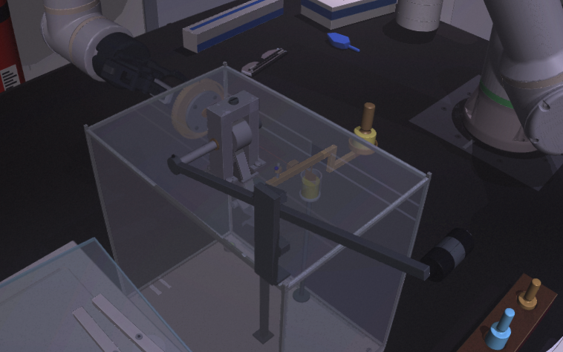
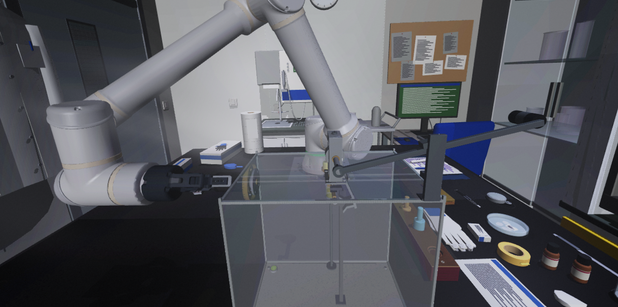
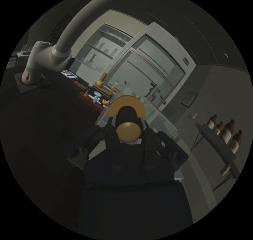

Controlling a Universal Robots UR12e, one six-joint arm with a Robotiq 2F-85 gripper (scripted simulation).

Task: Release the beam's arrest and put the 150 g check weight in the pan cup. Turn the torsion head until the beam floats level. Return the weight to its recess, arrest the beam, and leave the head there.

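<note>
The glass balance case point(image 1: 249, 210) stands mid-table. A brass check weight point(image 1: 310, 185) sits in the yellow pan cup by its far wall. The brass beam point(image 1: 310, 165) runs from the pillar toward the pan cup at the far wall. The dark pointer bar point(image 1: 301, 218) with its counterweight point(image 1: 448, 254) crosses the case front. The brass torsion head dial point(image 1: 192, 109) is on the left wall, with a dark knob point(image 3: 127, 119) sticking out. I grip that knob in my gripper point(image 3: 128, 125), reaching in level from the left.
The robot base point(image 1: 529, 87) stands at the far right. A wooden weight block point(image 1: 513, 315) carries a blue weight point(image 1: 500, 334) and a brass weight point(image 1: 531, 295) at front right. A glass tray point(image 1: 56, 306) lies at front left. Boxes line the far edge.
</note>
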